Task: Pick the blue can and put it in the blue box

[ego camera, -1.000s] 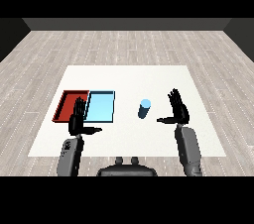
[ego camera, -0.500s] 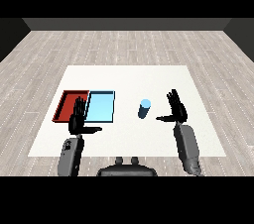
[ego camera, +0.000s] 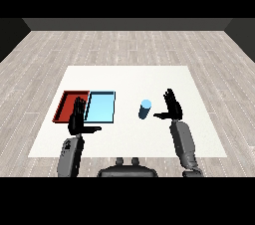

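Observation:
A blue can (ego camera: 144, 109) stands upright on the white table (ego camera: 129, 79), right of the trays. The light blue tray (ego camera: 101, 106) lies beside the red tray (ego camera: 71, 106), which is on its left. My right hand (ego camera: 172, 106) is open, fingers straight and thumb pointing toward the can, a short gap to the can's right and not touching it. Over the near edge of the red tray, my left hand (ego camera: 78, 119) is open with fingers straight up and holds nothing.
Both trays look bare inside. The white table stretches well beyond the trays and can toward the far edge. A grey wood floor surrounds the table.
My right hand has shifted left, closer to the can. The left hand and the can have stayed where they were.

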Robot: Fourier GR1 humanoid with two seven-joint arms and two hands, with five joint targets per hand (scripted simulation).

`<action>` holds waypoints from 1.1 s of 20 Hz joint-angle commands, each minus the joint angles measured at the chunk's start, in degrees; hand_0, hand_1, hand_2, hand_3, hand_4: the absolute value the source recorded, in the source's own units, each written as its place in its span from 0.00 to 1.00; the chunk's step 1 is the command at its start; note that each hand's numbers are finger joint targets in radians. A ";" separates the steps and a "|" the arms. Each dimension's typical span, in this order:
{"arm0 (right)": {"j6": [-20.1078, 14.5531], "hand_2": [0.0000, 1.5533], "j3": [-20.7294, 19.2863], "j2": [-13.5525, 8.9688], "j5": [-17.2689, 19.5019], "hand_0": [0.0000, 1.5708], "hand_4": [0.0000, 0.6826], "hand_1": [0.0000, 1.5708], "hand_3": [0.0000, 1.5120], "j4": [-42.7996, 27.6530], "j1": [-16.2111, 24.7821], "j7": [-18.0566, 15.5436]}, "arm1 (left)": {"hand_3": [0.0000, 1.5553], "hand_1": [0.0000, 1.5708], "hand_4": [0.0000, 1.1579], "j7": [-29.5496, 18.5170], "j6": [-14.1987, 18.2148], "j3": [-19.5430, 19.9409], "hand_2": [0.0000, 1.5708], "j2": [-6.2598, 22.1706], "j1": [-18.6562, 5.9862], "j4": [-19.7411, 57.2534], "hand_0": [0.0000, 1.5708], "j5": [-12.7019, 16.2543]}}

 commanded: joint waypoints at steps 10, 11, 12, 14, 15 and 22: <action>-0.92 0.00 -0.07 0.96 0.48 0.00 0.00 0.00 0.00 13.85 -6.13 -4.96 | 0.00 0.00 0.00 -3.71 0.41 -0.81 0.00 -1.70 -0.55 2.98 0.00 -0.68; 0.08 0.00 0.48 0.79 -0.16 0.00 0.00 0.00 0.00 10.51 -2.36 -4.19 | 0.00 0.00 0.00 -1.17 -1.88 1.04 0.00 0.84 3.20 -2.91 0.00 1.96; -0.77 0.00 2.26 2.71 1.29 0.00 0.00 0.00 0.00 10.25 -0.61 -5.09 | 0.00 0.00 0.00 -6.31 -2.16 1.64 0.00 -0.05 0.74 4.50 0.00 1.37; -0.23 0.00 0.41 1.36 -0.60 0.00 0.00 0.00 0.00 11.39 -1.89 -4.34 | 0.00 0.00 0.00 -1.04 -0.53 2.18 0.00 0.67 -3.03 2.81 0.00 1.94; -1.55 0.00 1.54 3.29 0.87 0.00 0.00 0.00 0.00 14.10 -3.06 -6.45 | 0.00 0.00 0.00 2.35 2.14 -0.43 0.00 -1.32 1.07 -4.11 0.00 0.70; -4.69 0.00 3.71 5.86 2.32 0.00 0.00 0.00 0.00 13.69 -3.40 -6.09 | 0.00 0.00 0.00 1.74 1.52 -1.53 0.00 -1.27 1.78 -4.63 0.00 -0.03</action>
